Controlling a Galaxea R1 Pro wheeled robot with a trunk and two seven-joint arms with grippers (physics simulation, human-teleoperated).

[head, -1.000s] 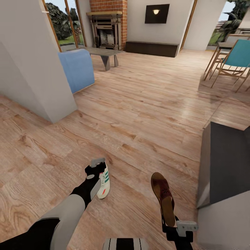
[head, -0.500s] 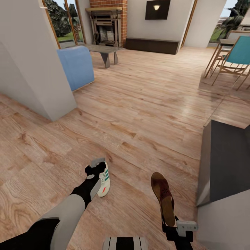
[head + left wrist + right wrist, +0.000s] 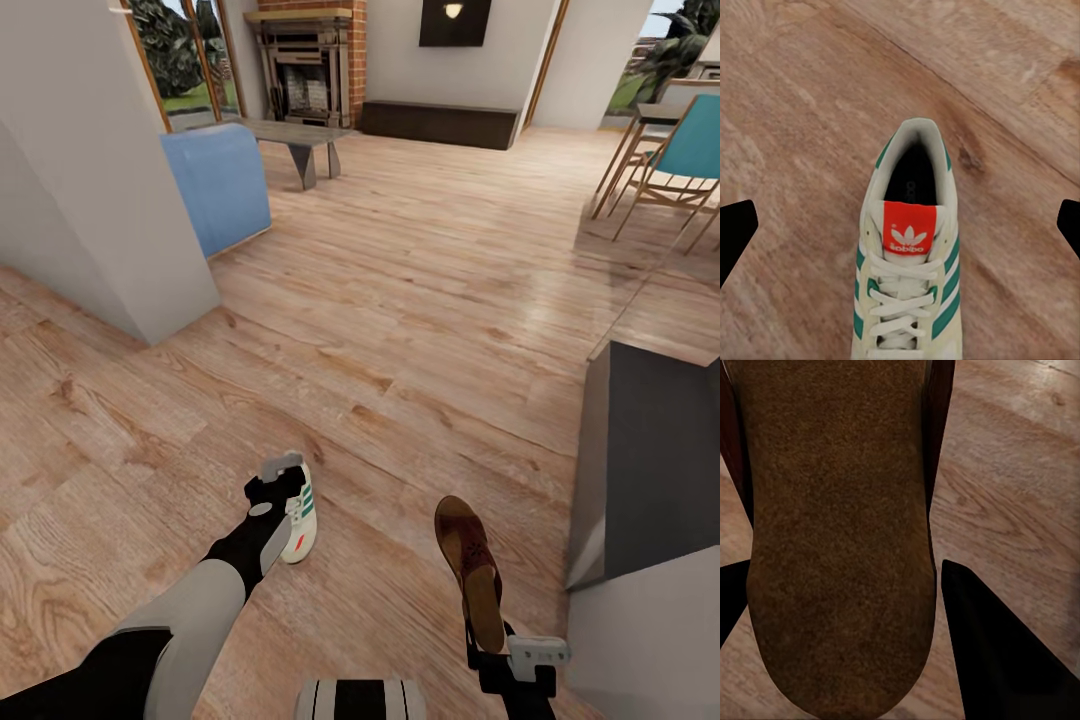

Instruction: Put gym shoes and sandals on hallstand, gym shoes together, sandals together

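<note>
Head view, starting closest in: the right gripper (image 3: 492,650) has the heel end of one sandal (image 3: 470,570) pinched between its fingers, and the sandal's long axis runs straight out away from the robot, toe forward. In the right wrist view the tan footbed sits tight between the dark finger pads (image 3: 997,645), so that one looks clamped. A bit further out, the left gripper (image 3: 283,490) is at a gym shoe (image 3: 301,523), toe pointing back toward the robot. The left wrist view shows the fingertips (image 3: 735,232) spread wide, well apart from the shoe on both sides, so I honestly can't tell if it's gripped or just sitting under the gripper. A dark grey unit (image 3: 650,460) sits off to the right, nearer the sandal arm; can't say it's the rack. Beyond that the floor opens into a living room.
</note>
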